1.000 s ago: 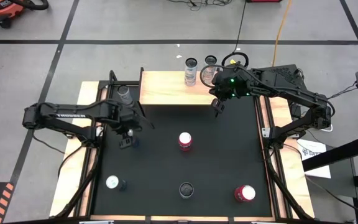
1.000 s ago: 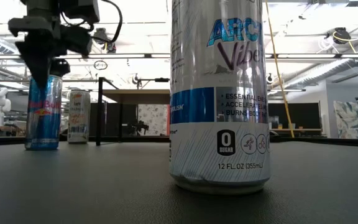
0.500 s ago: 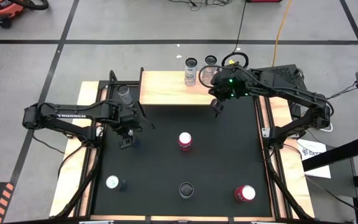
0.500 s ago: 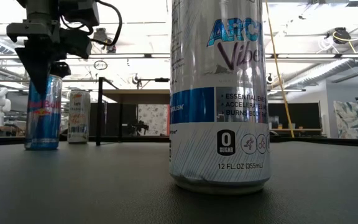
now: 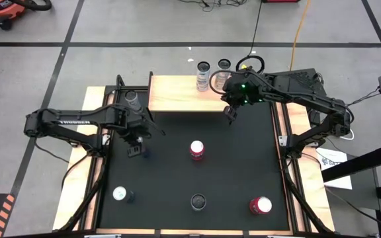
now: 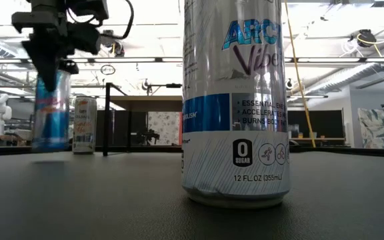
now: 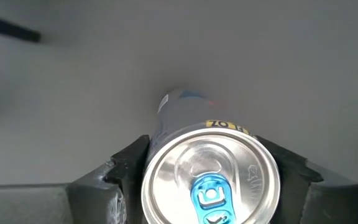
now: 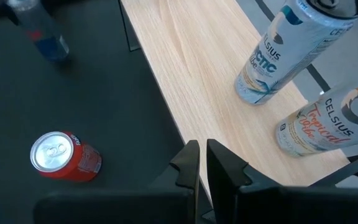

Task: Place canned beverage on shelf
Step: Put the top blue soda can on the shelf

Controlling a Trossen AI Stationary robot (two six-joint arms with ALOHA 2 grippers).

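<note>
A slim blue and silver can (image 6: 51, 113) hangs just above the black table, with my left gripper (image 6: 49, 75) shut on its top end; the high view shows this gripper (image 5: 134, 149) at the table's left. The left wrist view looks down on the can's lid (image 7: 210, 180). The shelf (image 5: 174, 94), a light-wood board, stands at the far edge and carries two tall cans (image 5: 204, 76) (image 5: 223, 71) on their bases. My right gripper (image 5: 230, 116) hovers shut over the shelf's near right corner, holding nothing. My left gripper pinches the can's upper wall just under the rim (image 7: 149, 163) between its two fingers (image 7: 120, 177), one on each side. The fingers come from above, pointing steeply down. The can hangs upright below them, its base (image 6: 51, 145) clear of the table.
On the black table stand a red can (image 5: 196, 150) at mid-table, a white-topped can (image 5: 120, 194) near left, a dark can (image 5: 198, 201) near centre and a red can (image 5: 260, 205) near right. The shelf's left half (image 8: 191, 68) is bare wood.
My left gripper has risen a little with the blue and silver can. The can stood on the table a second ago and now hangs upright just clear of it. My right gripper has kept still.
</note>
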